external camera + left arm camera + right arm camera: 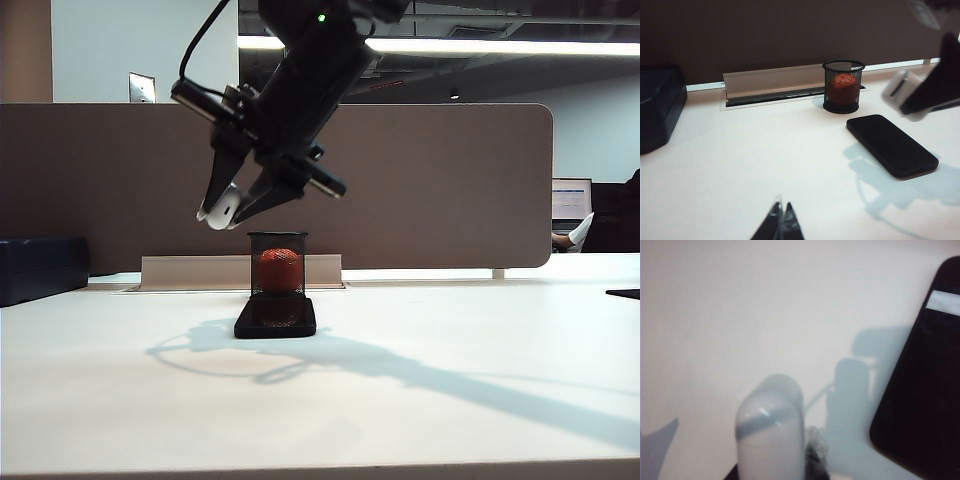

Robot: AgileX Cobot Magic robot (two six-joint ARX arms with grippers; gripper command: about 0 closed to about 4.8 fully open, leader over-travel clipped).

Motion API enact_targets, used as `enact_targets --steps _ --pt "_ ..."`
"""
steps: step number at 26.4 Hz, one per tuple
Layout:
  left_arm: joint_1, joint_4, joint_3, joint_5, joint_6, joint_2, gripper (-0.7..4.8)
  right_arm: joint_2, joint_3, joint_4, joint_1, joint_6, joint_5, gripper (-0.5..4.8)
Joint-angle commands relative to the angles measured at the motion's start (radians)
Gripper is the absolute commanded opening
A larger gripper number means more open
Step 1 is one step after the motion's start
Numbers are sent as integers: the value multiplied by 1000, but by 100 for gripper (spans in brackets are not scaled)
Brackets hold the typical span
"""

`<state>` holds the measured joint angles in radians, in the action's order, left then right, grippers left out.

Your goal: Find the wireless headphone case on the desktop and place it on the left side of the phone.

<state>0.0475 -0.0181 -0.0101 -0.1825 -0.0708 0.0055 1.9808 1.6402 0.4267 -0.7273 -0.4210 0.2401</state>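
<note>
The white wireless headphone case [224,207] hangs in the air, pinched in my right gripper [232,207], which is shut on it. In the exterior view it is above and left of the black phone [276,317] lying flat on the white desktop [420,400]. The right wrist view shows the case [771,432] close up between the fingers, with the phone [925,390] off to one side below. From the left wrist view I see the phone [891,144] and the held case [900,92]. My left gripper [781,216] is shut on nothing, high over the desktop, far from both.
A black mesh cup [277,263] holding an orange-red ball stands just behind the phone. A brown partition panel [430,190] and a cable slot [240,272] run along the far edge. A dark blue box [40,268] sits at the far left.
</note>
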Motion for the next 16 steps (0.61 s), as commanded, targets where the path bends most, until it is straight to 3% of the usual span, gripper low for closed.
enact_targets --steps 1,16 --pt "1 16 -2 -5 0 1 -5 65 56 -11 1 3 37 83" --pt "1 15 -2 -5 0 1 -5 371 364 26 56 -14 103 83"
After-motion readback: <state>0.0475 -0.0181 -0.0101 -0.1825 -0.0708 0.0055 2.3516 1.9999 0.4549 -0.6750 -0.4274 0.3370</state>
